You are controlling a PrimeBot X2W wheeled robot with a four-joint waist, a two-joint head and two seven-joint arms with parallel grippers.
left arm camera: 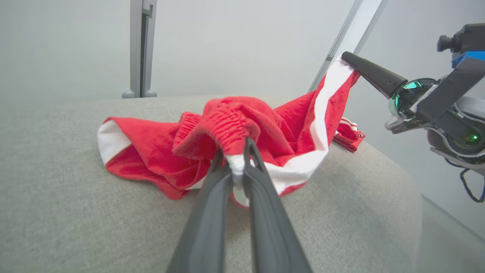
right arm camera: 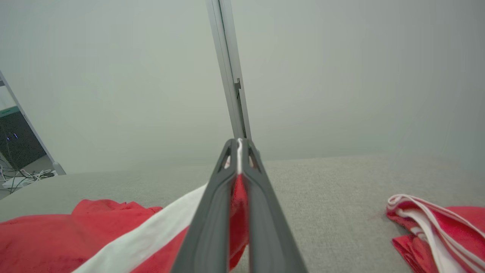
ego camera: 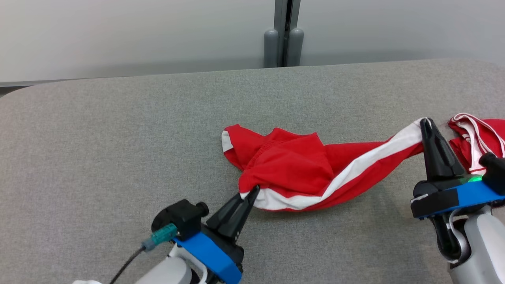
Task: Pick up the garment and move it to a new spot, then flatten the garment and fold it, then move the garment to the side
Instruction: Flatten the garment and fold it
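Pinching the garment (ego camera: 300, 173) by its ends, left hand (ego camera: 255, 189) and right hand (ego camera: 426, 120) both clamp cloth (pickup step, seemingly); next calls for lifting together.

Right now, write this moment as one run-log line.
left gripper: shut on garment hem | right gripper: shut on garment stripe | garment: bunched on table

We see soft, even, bright light in all three views; the garment (ego camera: 292, 173) throws only a faint shadow on the table (ego camera: 118, 138); in both wrist views the near fingers (left arm camera: 267, 227) are blurred; the wall (right arm camera: 341, 76) looks hazy; a green lamp (ego camera: 475, 178) glows.
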